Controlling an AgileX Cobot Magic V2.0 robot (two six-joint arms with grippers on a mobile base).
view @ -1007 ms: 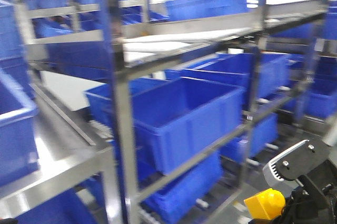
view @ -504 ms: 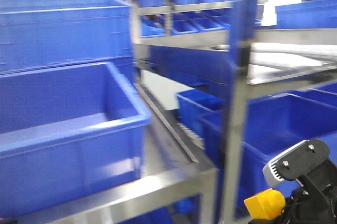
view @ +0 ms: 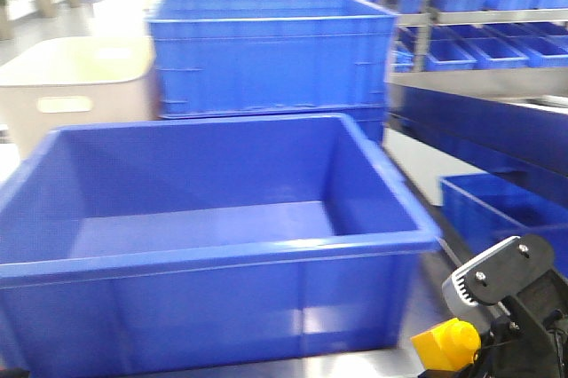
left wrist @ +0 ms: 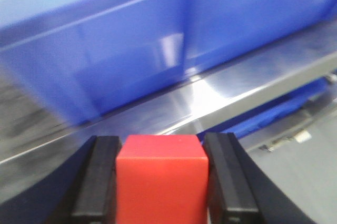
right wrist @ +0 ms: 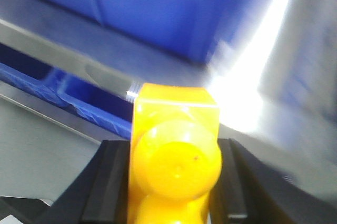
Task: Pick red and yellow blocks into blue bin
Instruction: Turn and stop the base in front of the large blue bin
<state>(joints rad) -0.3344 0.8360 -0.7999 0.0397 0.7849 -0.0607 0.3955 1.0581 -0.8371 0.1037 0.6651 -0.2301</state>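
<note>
The large blue bin [view: 213, 258] with smooth sloping walls and a thick rim stands open in front of me on a steel shelf; its inside looks bare. My left gripper [left wrist: 160, 182] is shut on the red cube [left wrist: 160, 179], below and in front of the bin's outer wall [left wrist: 158, 40]. My right gripper [right wrist: 174, 182] is shut on the yellow studded brick [right wrist: 176, 155]. In the front view the brick [view: 446, 344] and right gripper [view: 461, 356] sit at the bottom right, just right of the bin's corner. The left gripper is almost out of the front view, just a sliver showing at the bottom left corner.
A ribbed blue crate [view: 271, 54] stands behind the bin and a cream tub with handle cutouts [view: 75, 85] at the back left. Steel shelving [view: 479, 85] with more blue bins [view: 506, 209] fills the right. A steel shelf edge [left wrist: 221, 98] runs under the bin.
The front view has swung round: racks of blue bins slid off to the right and the large blue bin now fills the middle. Both blocks stay gripped.
</note>
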